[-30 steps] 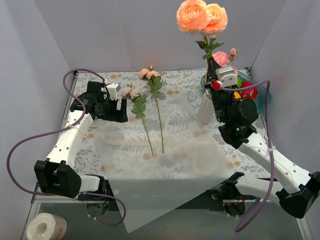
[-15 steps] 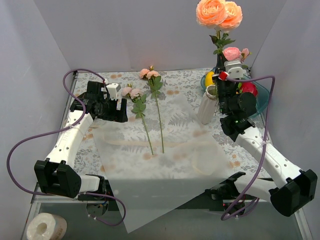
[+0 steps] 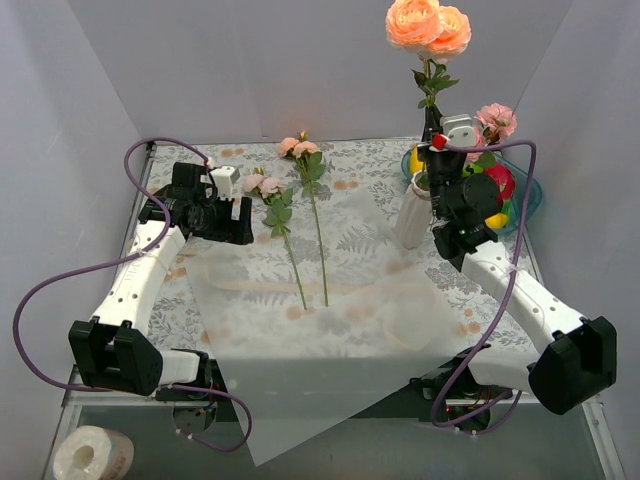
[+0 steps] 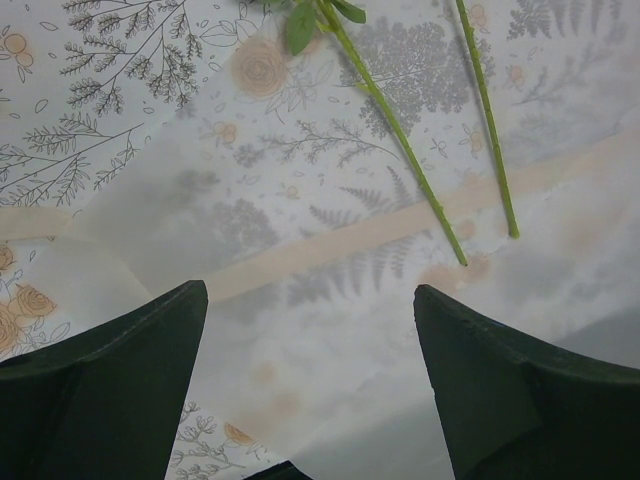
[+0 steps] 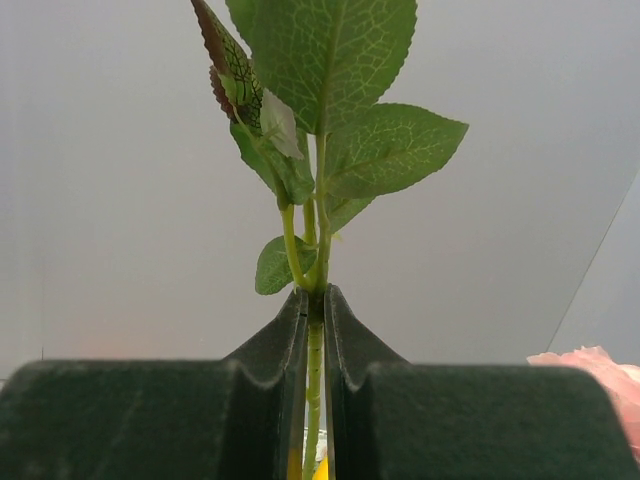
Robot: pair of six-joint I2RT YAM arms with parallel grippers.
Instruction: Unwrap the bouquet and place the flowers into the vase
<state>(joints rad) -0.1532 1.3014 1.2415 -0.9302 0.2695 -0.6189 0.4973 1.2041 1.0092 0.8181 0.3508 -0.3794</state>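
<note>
Pinching a peach rose point(image 3: 428, 27) by its stem, right gripper point(image 5: 314, 300) stands near the vase point(image 3: 408, 218) rim, fruit bowl point(image 3: 530, 190) at 3 o'clock; left gripper point(image 4: 310, 300) jaws spread above flat paper point(image 4: 330, 330)

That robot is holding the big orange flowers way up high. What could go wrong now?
The right jaws pinch the stem just below the leaves, with the heavy roses far above, so it may sway and miss the small mouth of the vase. The right arm is very close beside the vase and could knock it over. The bowl sits just behind, so the stem might land there instead.
</note>
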